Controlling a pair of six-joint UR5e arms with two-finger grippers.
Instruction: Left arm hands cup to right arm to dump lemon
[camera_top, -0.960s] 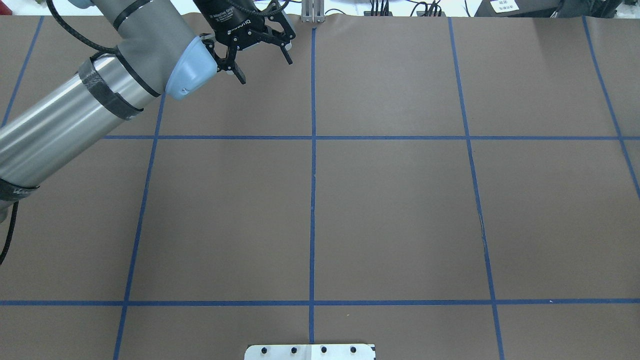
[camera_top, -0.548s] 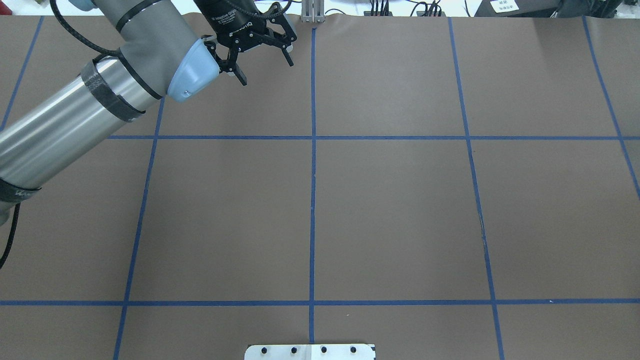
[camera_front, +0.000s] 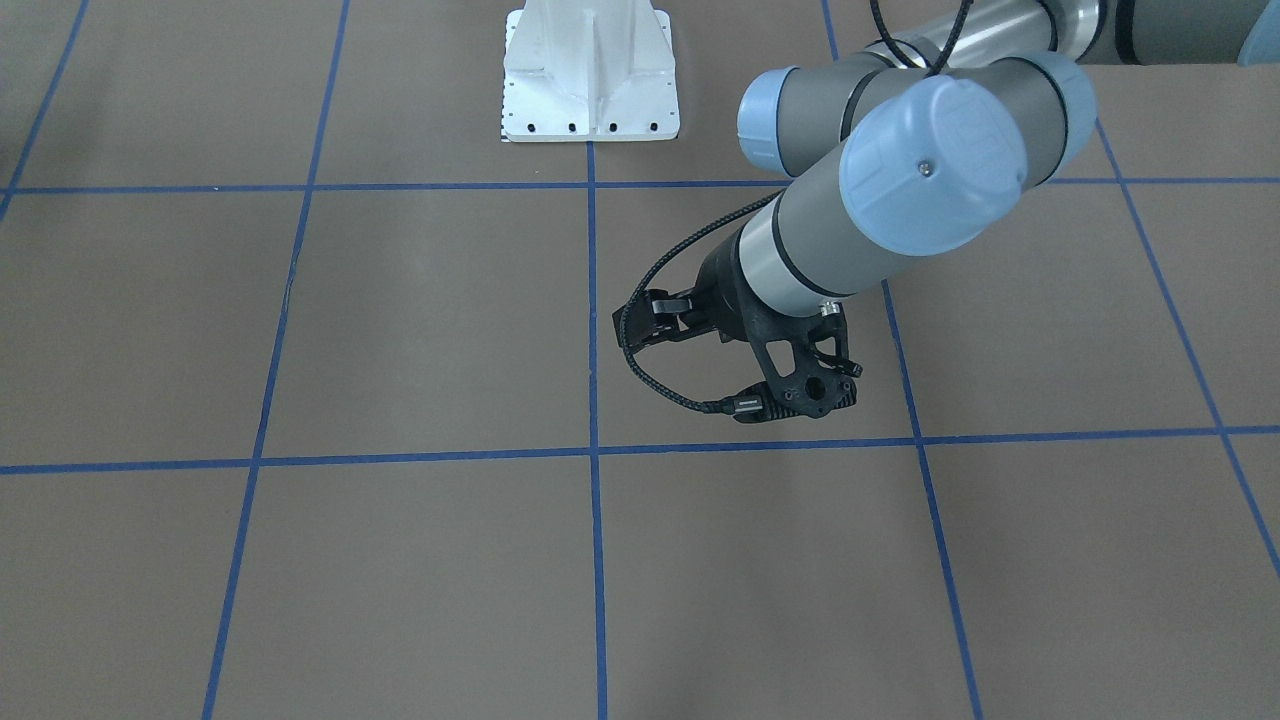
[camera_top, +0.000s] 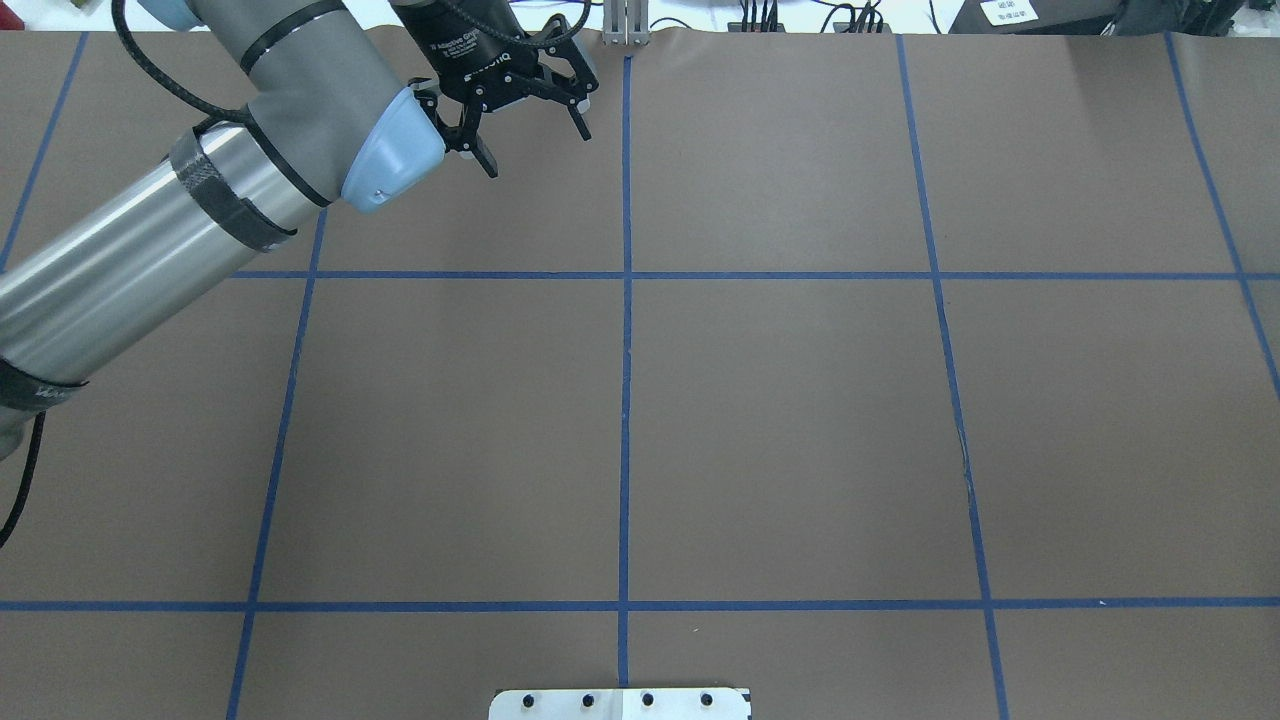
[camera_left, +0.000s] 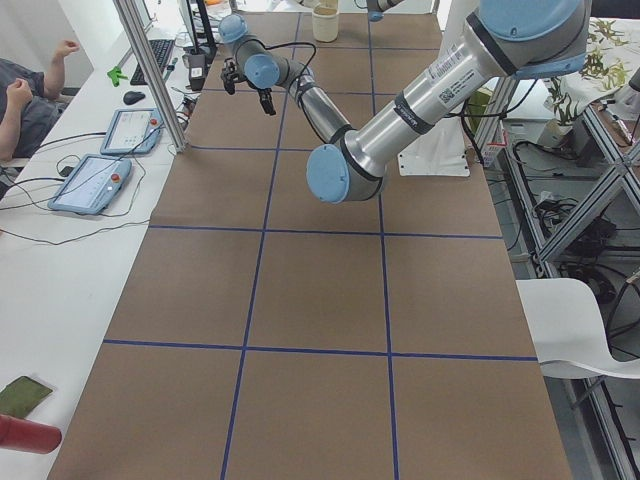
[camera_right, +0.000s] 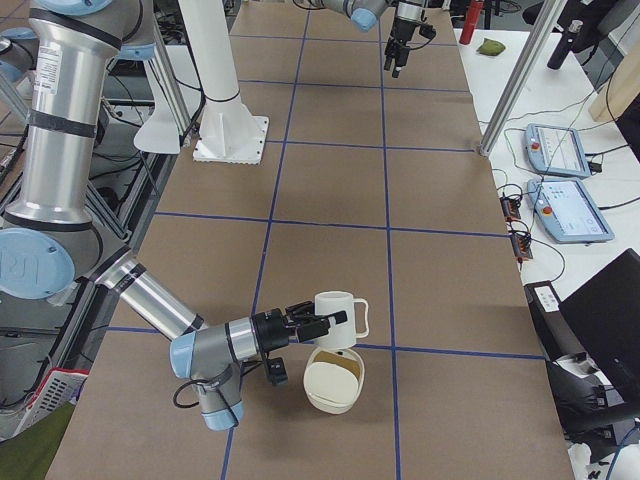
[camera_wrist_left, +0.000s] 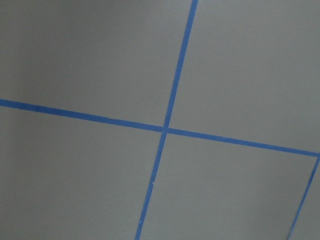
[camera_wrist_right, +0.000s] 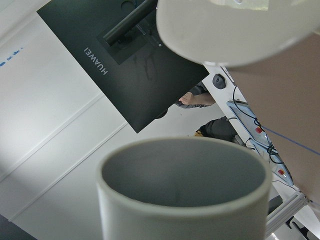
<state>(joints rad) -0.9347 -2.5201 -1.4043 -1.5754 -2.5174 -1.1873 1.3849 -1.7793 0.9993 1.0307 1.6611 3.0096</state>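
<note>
The brown counter (camera_top: 800, 420), gridded with blue tape, fills the overhead view. The left arm (camera_top: 150, 250) enters from that frame's left edge and reaches to the top, left of centre. There the left pincer (camera_top: 535, 148) hangs with its fingers spread wide and nothing between them.

In the right-side view the right arm (camera_right: 60, 150) runs down the left edge and bends low across the bottom left. A cream bowl (camera_right: 335, 380) sits on the counter at lower centre. The cup (camera_right: 335, 300) shows just above the bowl in that picture, tipped mouth down, with its handle to the right, at the tip of the right pincer (camera_right: 322, 320). That pincer is clenched on it. In the right wrist view the cup's grey inside fills the lower foreground.
</note>
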